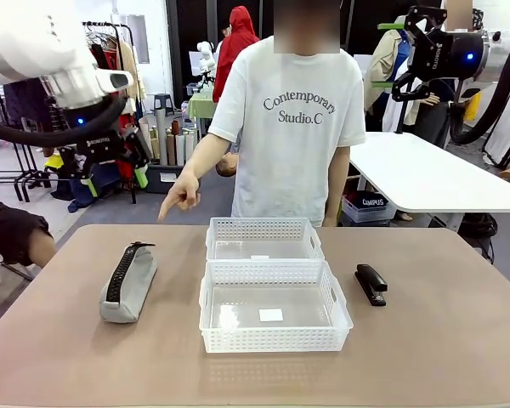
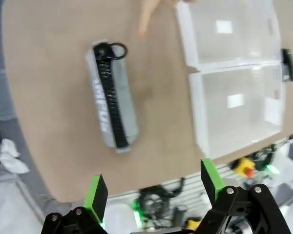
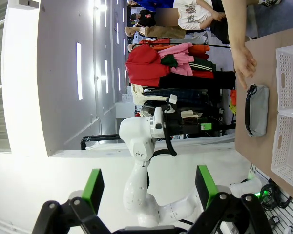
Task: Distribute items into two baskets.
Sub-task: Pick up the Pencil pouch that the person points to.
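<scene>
The grey zip pouch (image 1: 127,283) lies on the table's left part, its black zipper facing up. On the right lies the black stapler (image 1: 371,283). Between them stand two white lattice baskets, the far one (image 1: 263,228) and the larger near one (image 1: 272,338), both empty. My left gripper (image 1: 115,178) hangs open high above the table's left edge; its wrist view looks down on the pouch (image 2: 112,95), both baskets (image 2: 198,112) and the stapler (image 2: 287,63). My right gripper (image 1: 387,55) is open, raised at the far right, well away from the stapler.
A person stands at the far side, one hand (image 1: 180,195) pointing down at the table between the pouch and the far basket. A white table (image 1: 425,170) stands behind on the right. Bare tabletop surrounds the baskets.
</scene>
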Tool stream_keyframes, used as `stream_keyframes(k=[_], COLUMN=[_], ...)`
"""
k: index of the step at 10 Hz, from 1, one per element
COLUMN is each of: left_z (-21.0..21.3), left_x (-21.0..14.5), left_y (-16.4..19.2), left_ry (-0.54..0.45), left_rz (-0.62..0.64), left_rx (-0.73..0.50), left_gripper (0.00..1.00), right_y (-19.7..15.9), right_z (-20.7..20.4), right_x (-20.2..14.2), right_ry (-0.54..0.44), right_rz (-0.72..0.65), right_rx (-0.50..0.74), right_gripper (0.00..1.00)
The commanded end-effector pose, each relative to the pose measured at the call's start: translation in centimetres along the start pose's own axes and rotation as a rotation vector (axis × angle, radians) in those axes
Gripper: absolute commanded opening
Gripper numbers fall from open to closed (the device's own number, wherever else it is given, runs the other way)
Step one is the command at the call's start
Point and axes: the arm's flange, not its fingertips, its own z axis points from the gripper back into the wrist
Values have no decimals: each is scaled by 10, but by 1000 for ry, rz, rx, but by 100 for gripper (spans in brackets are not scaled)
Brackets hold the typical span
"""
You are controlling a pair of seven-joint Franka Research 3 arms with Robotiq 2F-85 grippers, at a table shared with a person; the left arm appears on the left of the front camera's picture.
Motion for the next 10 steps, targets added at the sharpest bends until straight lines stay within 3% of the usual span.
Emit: stream_keyframes(k=[1,3,4,9,10], left_z=[-18,-23,-16,-22,-40], left_x=[-1,-3,2,0,2], left_y=[-3,-9,-9,-10,-14], left_ry=[-69,-151,-47,-54,-109], left_rz=[-62,-74,-63,-65,7], left_rx=[71,-16,62,49,172], left_gripper=[100,100,100,100,100], right_y=[2,2,2,2,2], right_z=[1,1,1,1,1], right_x=[-3,-3,-3,-3,-3], right_ry=[-2,-2,-2,-2,-2], right_rz=[1,1,1,1,1], right_rx=[6,6,6,6,6], right_gripper=[100,100,100,100,100])
